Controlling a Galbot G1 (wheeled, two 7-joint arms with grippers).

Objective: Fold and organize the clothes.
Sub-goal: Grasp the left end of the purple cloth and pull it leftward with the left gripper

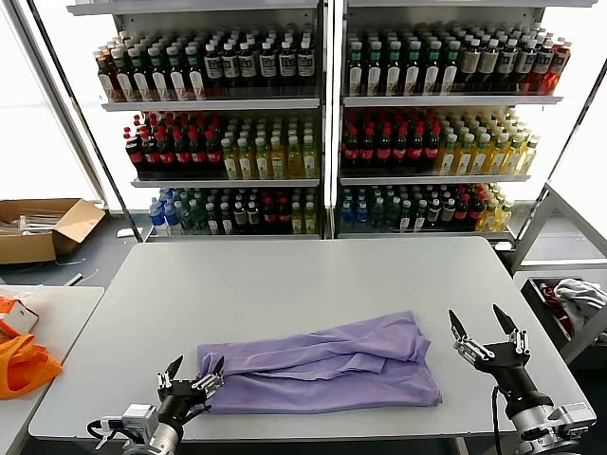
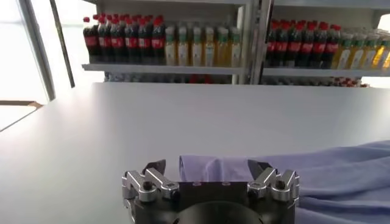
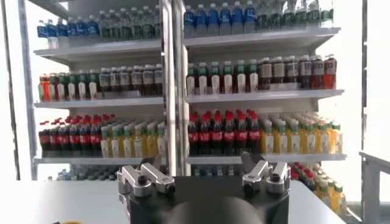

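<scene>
One of the clothes, a lavender T-shirt (image 1: 322,368), lies folded into a wide band near the front edge of the grey table (image 1: 285,280). My left gripper (image 1: 196,368) is open at the shirt's left end, its fingers above the fabric edge. In the left wrist view the shirt (image 2: 329,176) stretches away from between the spread fingers of the left gripper (image 2: 207,165). My right gripper (image 1: 484,324) stands open and empty, a short way to the right of the shirt. In the right wrist view the right gripper (image 3: 200,161) faces the shelves with nothing between its fingers.
Shelves of drink bottles (image 1: 322,123) stand behind the table. To the left are a cardboard box (image 1: 38,227) on the floor and an orange bag (image 1: 21,365) on a side table (image 1: 57,313). A grey-white cloth bundle (image 1: 580,294) lies in a bin at the right.
</scene>
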